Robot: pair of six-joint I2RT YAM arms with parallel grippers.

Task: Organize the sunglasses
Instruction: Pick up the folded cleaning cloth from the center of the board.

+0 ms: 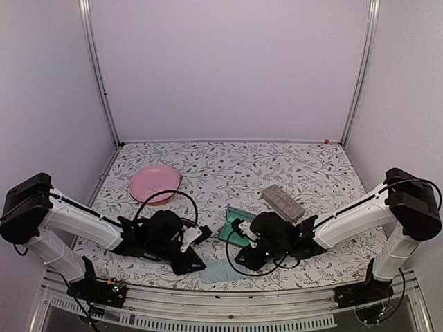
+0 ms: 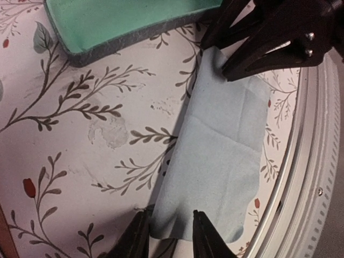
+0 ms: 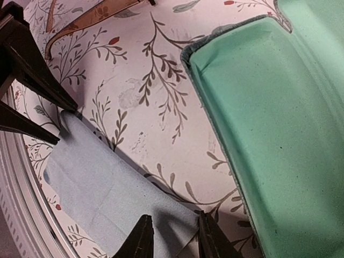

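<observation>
Part of a pair of sunglasses (image 3: pixel 88 19), the brown arms of the frame, lies at the top left of the right wrist view; the rest is cut off. A pale blue cloth (image 1: pixel 220 272) lies flat near the table's front edge. My left gripper (image 2: pixel 169 231) straddles one end of the cloth (image 2: pixel 215 156), jaws apart, fabric slightly puckered between them. My right gripper (image 3: pixel 174 236) straddles the opposite end of the cloth (image 3: pixel 102 188), jaws also apart. The two grippers face each other across the cloth.
An open case with green lining (image 1: pixel 234 228) lies just beyond the cloth, close to the right gripper. A closed grey case (image 1: pixel 282 202) sits behind it. A pink plate (image 1: pixel 154 184) is at the back left. The table's metal front rail (image 2: pixel 306 177) runs beside the cloth.
</observation>
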